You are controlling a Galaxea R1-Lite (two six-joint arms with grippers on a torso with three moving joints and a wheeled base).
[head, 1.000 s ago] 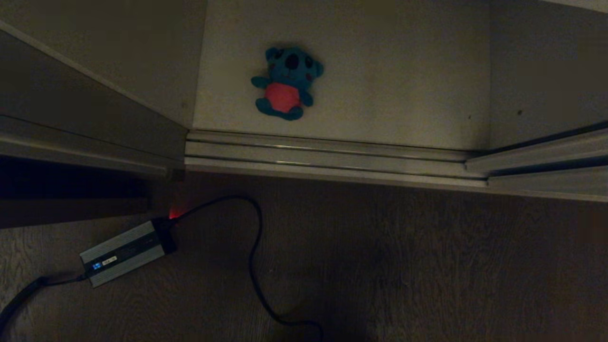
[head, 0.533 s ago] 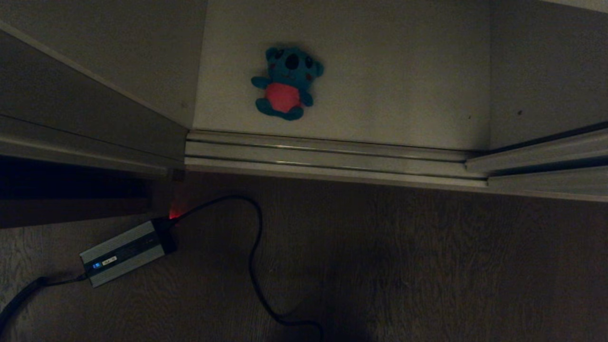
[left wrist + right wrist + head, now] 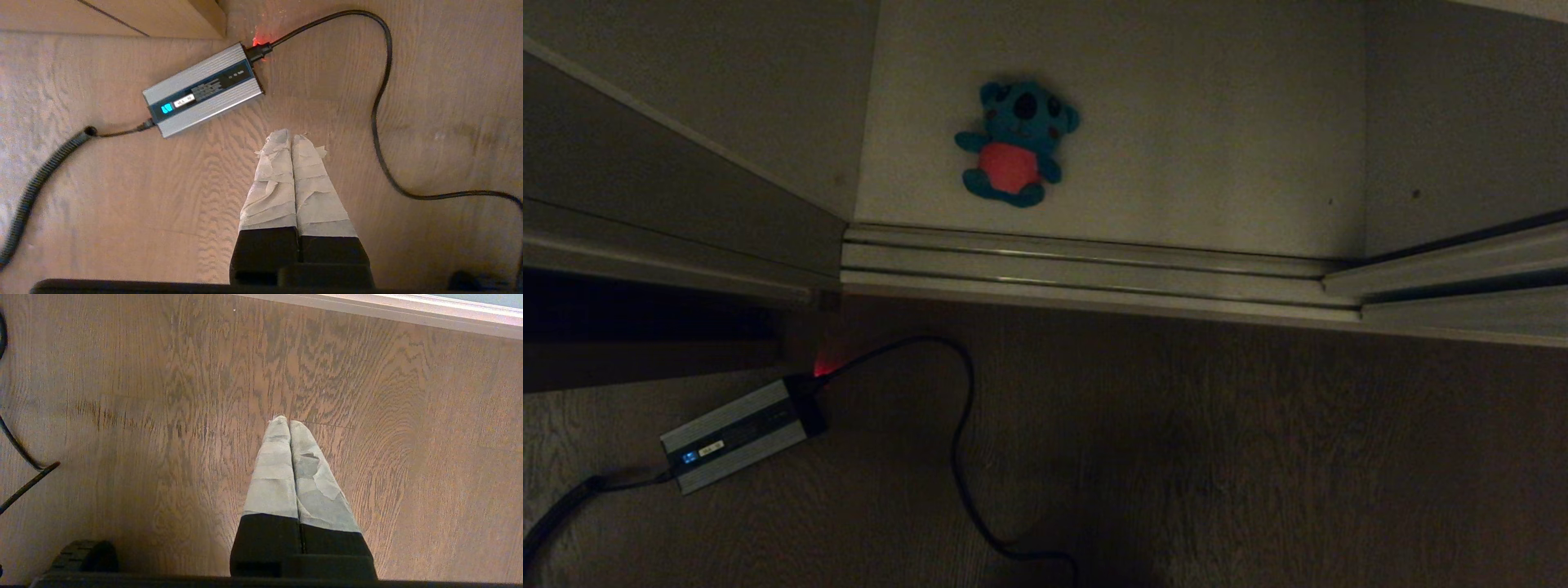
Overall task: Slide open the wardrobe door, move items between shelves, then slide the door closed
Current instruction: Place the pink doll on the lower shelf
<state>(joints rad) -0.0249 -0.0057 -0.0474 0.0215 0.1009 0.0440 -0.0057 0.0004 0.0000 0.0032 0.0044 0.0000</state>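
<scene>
Dim wood floor [image 3: 1258, 457], wardrobe open; teal toy [image 3: 1015, 143] upper centre on shelf [image 3: 1217, 163]. Left gripper [image 3: 291, 136] and right gripper [image 3: 284, 421] clenched empty, to be spread before toy is approached; cable [image 3: 960, 441] to be avoided.

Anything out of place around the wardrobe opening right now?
Yes: a grey power brick with a lit display lies on the wood floor, and its black cable loops in front of the door track. The teal plush toy lies undisturbed.

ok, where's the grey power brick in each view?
Head: power brick lower left, on the wood floor.
Left wrist: upper centre-left, beyond the shut left tool.
Right wrist: not in it.
Shared landmark: the black cable looping from its red-lit end.
</scene>
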